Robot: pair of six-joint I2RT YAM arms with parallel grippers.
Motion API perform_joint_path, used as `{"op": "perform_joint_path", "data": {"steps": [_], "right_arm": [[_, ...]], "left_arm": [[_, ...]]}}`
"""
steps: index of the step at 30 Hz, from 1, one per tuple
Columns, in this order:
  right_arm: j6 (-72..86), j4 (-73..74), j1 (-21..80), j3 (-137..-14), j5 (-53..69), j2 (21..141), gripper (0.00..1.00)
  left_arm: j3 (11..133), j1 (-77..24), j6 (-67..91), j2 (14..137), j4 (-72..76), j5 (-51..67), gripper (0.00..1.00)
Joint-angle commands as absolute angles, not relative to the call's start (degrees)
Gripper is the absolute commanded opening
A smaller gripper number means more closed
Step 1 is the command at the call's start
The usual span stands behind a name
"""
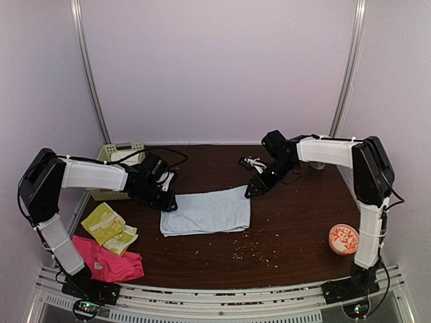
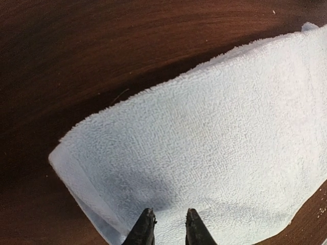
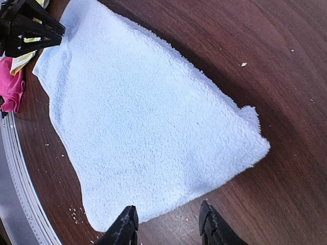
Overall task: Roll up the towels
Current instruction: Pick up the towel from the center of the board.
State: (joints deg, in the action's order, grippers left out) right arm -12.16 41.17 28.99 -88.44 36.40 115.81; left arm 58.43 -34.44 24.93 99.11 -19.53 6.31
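A pale blue towel [image 1: 205, 212] lies flat in the middle of the dark wooden table. My left gripper [image 1: 168, 200] hovers over its left edge. In the left wrist view the jaws [image 2: 168, 218] stand slightly apart over the towel [image 2: 214, 138], holding nothing. My right gripper [image 1: 253, 188] is at the towel's far right corner. In the right wrist view it [image 3: 167, 212] is open and empty over the towel's edge [image 3: 143, 122]. A yellow-green patterned towel [image 1: 108, 227] and a hot-pink towel [image 1: 108, 264] lie crumpled at the front left. No cream-white towel is in view.
A pale green slotted basket [image 1: 116, 158] stands at the back left behind the left arm. An orange patterned bowl [image 1: 343, 239] sits at the front right. Crumbs are scattered in front of the towel.
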Motion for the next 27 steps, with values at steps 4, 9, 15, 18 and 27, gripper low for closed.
{"op": "perform_joint_path", "data": {"steps": [4,9,15,18,27], "right_arm": [[-14.6,42.4,26.6,-88.1,32.7,112.2,0.43],[-14.9,43.8,26.6,-94.2,30.0,115.7,0.43],[-14.7,45.9,26.6,-99.5,31.3,118.7,0.43],[-14.9,46.0,26.6,-99.3,31.4,118.3,0.43],[-16.3,45.8,26.7,-96.3,34.6,117.0,0.43]], "left_arm": [[61.5,-34.1,29.9,94.7,-27.8,-2.5,0.42],[61.6,-34.1,34.3,95.0,-31.8,-0.5,0.54],[62.4,-33.9,37.3,99.3,-32.8,-0.4,0.55],[61.7,-33.5,38.9,100.0,-32.0,0.1,0.53],[53.2,-29.5,39.4,100.2,-18.6,15.5,0.42]]}}
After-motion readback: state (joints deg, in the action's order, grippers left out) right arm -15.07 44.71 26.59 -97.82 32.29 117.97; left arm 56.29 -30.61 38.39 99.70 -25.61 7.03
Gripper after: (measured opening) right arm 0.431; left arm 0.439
